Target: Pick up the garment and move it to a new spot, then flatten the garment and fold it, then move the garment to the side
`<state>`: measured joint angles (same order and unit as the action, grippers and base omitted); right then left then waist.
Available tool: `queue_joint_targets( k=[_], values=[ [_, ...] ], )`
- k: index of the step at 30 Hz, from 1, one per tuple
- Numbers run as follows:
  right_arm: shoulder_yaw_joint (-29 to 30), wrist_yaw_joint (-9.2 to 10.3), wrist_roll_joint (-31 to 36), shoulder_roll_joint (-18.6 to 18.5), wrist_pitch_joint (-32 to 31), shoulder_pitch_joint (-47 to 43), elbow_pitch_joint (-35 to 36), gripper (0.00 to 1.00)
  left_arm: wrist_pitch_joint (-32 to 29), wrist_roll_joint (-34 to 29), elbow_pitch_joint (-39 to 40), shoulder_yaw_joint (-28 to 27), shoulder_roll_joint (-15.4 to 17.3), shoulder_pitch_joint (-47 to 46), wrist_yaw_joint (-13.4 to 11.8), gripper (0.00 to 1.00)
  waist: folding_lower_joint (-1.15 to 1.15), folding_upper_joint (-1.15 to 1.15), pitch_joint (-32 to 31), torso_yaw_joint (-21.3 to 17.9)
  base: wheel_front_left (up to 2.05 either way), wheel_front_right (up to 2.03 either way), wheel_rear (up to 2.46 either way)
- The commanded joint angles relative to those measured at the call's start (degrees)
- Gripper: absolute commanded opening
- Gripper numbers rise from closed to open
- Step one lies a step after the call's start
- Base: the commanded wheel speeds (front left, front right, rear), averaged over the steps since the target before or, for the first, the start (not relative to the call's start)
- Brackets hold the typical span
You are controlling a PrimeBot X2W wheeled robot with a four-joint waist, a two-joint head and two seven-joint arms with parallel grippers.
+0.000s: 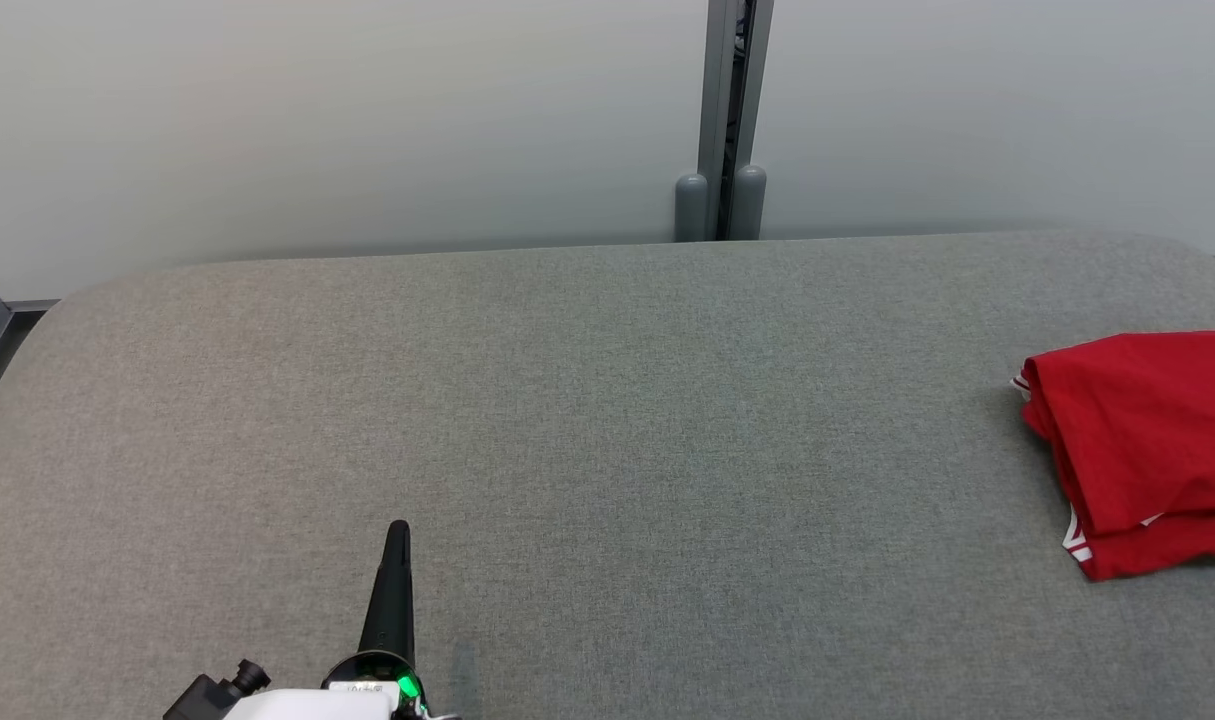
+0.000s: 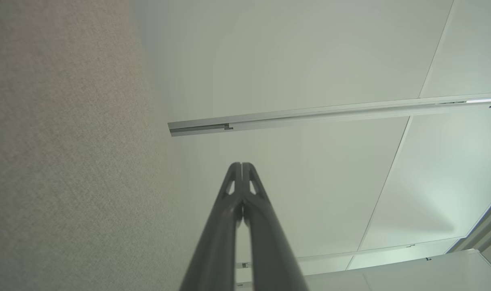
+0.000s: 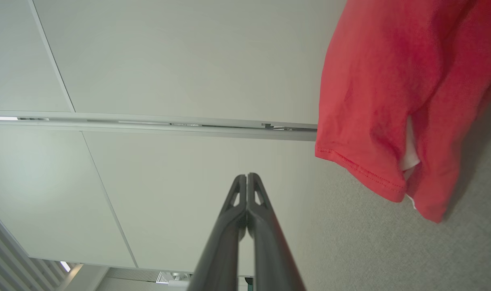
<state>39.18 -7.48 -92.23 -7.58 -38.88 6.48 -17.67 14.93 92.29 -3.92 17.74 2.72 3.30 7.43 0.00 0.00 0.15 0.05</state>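
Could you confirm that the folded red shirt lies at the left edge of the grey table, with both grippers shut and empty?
Not quite: the head view shows the shirt at the right edge of the table, not the left. The left gripper and right gripper are indeed shut and empty.

Nothing legible anywhere. A pale label (image 1: 360, 687) at the base of the left end effector (image 1: 398, 525) is too small to read, and the white marks along the red garment's (image 1: 1147, 440) edge form no letters.
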Motion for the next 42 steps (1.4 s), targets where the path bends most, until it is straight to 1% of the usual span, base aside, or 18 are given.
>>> queue_joint_targets(
  k=[1,42],
  values=[
    [0.26,-0.02,0.34,-0.15,-0.37,0.4,-0.19,0.0,0.15,-0.03,0.15,-0.11,0.1,-0.77,0.29,0.0,0.0,0.0,0.0,0.0,0.0,0.0,0.0],
    [1.16,-0.02,1.06,0.4,-1.09,0.9,-0.2,0.0,0.15,-0.03,0.18,-0.12,0.1,-0.78,0.3,0.0,0.0,0.0,0.0,0.0,0.0,0.0,0.0]
  ],
)
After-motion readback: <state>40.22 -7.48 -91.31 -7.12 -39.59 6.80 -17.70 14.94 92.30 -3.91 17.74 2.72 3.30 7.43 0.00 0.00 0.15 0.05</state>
